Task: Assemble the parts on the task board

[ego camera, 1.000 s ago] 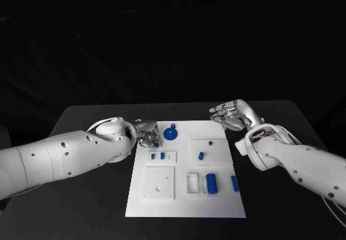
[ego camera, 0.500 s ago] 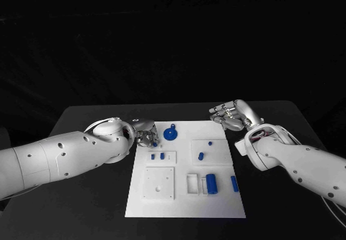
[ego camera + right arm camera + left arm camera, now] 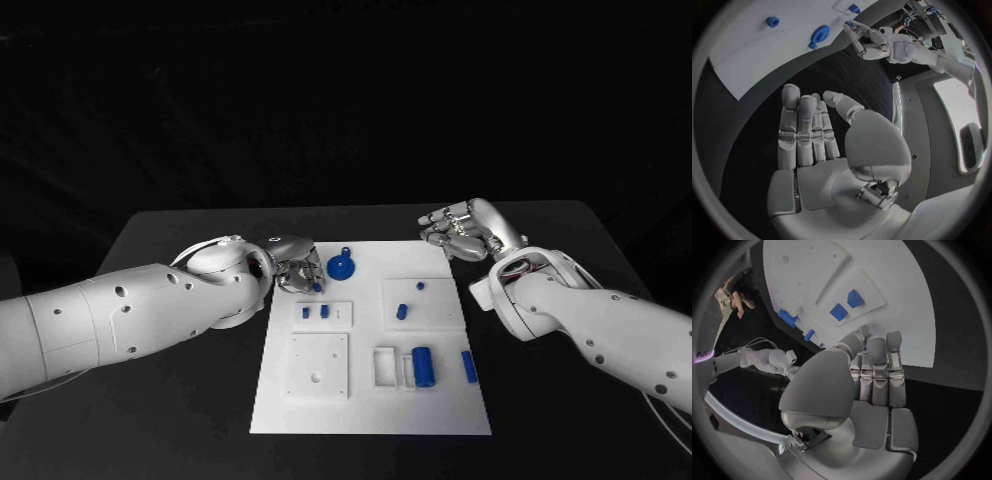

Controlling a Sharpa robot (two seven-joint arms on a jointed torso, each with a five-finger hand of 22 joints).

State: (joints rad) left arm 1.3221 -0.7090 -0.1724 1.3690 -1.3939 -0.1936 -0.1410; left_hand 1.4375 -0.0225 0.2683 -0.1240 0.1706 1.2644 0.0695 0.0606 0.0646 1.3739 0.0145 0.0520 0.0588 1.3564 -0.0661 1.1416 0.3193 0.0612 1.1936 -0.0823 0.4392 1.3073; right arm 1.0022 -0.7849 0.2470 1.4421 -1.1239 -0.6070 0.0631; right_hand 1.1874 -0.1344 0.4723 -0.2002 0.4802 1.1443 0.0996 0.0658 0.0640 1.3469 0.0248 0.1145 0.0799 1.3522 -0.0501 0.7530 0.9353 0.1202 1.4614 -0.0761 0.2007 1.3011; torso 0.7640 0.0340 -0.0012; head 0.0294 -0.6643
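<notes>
The left hand [image 3: 296, 268] hovered at the far left corner of the task board [image 3: 372, 400], its fingers [image 3: 877, 371] drawn together side by side and pointing down at the plate's edge. Held between those fingertips was a small blue peg [image 3: 316, 289], and a little beyond it the round blue disc [image 3: 340, 267] with its short stalk. Farther out from the left fingers sat two small blue studs [image 3: 315, 312] in a raised square, two more studs [image 3: 402, 312] across the plate, and nearer the robot a thick blue cylinder [image 3: 423, 366] and a thin blue bar [image 3: 469, 366]. The right hand [image 3: 464, 230] waited off the far right corner over the dark surface [image 3: 188, 240], nearly shut, fingers [image 3: 802, 131] close together side by side, holding nothing. The parts looked like light, rigid plastic with smooth faces, so likely slippery and apt to skid or tip under a careless push. The disc would probably be best pinched by its rim or stalk, the cylinder across its middle, the pegs by their sides from above.
</notes>
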